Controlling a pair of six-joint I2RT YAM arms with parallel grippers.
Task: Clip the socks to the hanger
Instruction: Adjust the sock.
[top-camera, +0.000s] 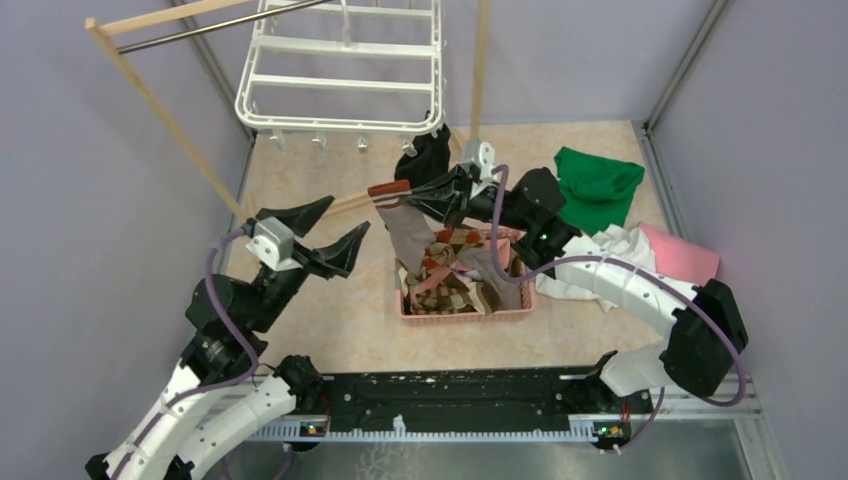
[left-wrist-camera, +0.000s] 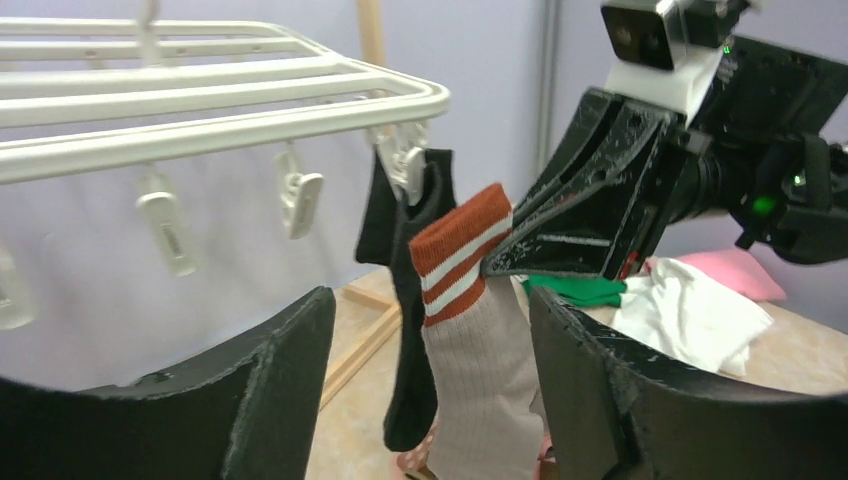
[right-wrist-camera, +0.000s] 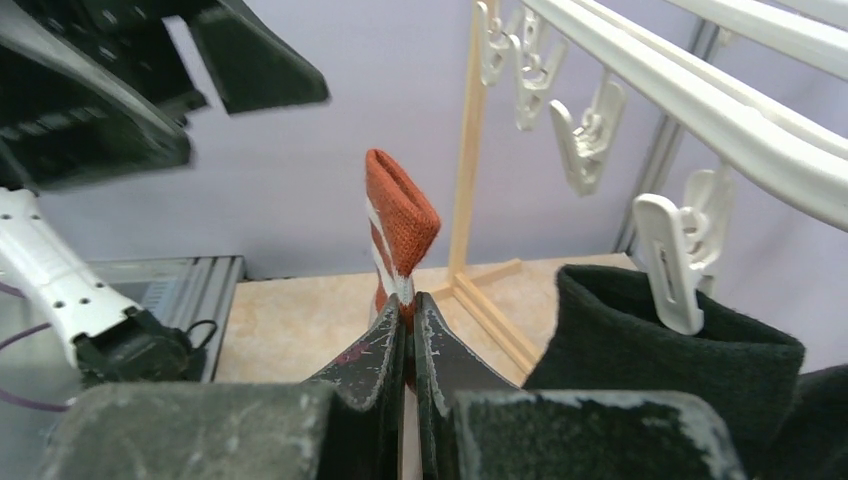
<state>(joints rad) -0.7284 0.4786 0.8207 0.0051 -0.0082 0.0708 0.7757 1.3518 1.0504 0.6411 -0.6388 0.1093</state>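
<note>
Table (top-camera: 330, 325): beige, speckled.
Centre of frame: pink basket (top-camera: 465, 313).
Upper right: green cloth (top-camera: 597, 185).
Right: white cloth (top-camera: 620, 245), touching pink cloth (top-camera: 682, 255).

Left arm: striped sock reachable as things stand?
Probably yes: left gripper is open, facing the striped sock with nothing between. Right gripper pinches its top edge; black sock hangs close beside.
</note>
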